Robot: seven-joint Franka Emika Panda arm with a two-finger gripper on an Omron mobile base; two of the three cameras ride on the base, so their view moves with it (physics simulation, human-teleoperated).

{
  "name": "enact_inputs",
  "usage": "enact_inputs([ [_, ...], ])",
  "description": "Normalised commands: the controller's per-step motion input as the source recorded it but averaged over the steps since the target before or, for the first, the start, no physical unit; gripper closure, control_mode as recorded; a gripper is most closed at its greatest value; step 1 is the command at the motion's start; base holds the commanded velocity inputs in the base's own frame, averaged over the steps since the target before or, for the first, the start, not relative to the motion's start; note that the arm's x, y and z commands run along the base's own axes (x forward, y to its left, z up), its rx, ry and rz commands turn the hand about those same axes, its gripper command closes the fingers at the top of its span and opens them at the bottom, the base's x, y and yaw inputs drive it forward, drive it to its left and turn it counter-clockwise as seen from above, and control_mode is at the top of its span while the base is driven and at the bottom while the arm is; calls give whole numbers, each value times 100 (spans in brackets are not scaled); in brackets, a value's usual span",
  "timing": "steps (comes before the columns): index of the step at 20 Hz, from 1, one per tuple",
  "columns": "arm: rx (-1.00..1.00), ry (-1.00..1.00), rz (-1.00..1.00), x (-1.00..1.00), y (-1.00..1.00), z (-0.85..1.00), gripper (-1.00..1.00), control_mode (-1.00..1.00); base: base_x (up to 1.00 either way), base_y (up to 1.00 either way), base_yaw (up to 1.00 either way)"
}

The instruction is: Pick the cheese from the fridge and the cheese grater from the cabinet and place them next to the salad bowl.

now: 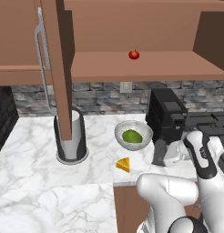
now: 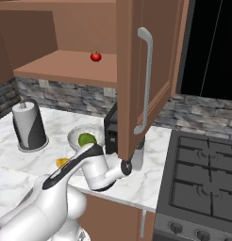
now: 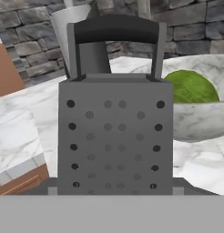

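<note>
The dark grey cheese grater [image 3: 114,132] stands upright and very close in the hand view, its loop handle on top. My gripper [image 3: 114,191] is shut on its lower sides. From the left base view, the cheese grater [image 1: 159,152] sits low over the marble counter, right of the salad bowl [image 1: 133,135], with my gripper [image 1: 167,154] on it. The yellow cheese [image 1: 124,164] lies on the counter just in front of the bowl. The brown cabinet [image 1: 145,66] stands open, its door [image 2: 136,70] hiding part of the grater [image 2: 138,160]. The fridge is out of view.
A black coffee machine [image 1: 166,113] stands right behind the grater. A tall grey cylinder [image 1: 70,136] is left of the bowl, under the open door [image 1: 59,68]. A red tomato [image 1: 134,54] rests on the cabinet shelf. A stove [image 2: 203,188] lies to the right.
</note>
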Motion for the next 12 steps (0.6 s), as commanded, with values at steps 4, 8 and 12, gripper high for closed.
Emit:
enact_inputs([
  [4,-1,0,-1,2,37,-19,100,-100,0,0,0],
  [8,-1,0,-1,3,35,-23,100,-100,0,0,0],
  [12,-1,0,0,2,27,-26,100,-100,0,0,0],
])
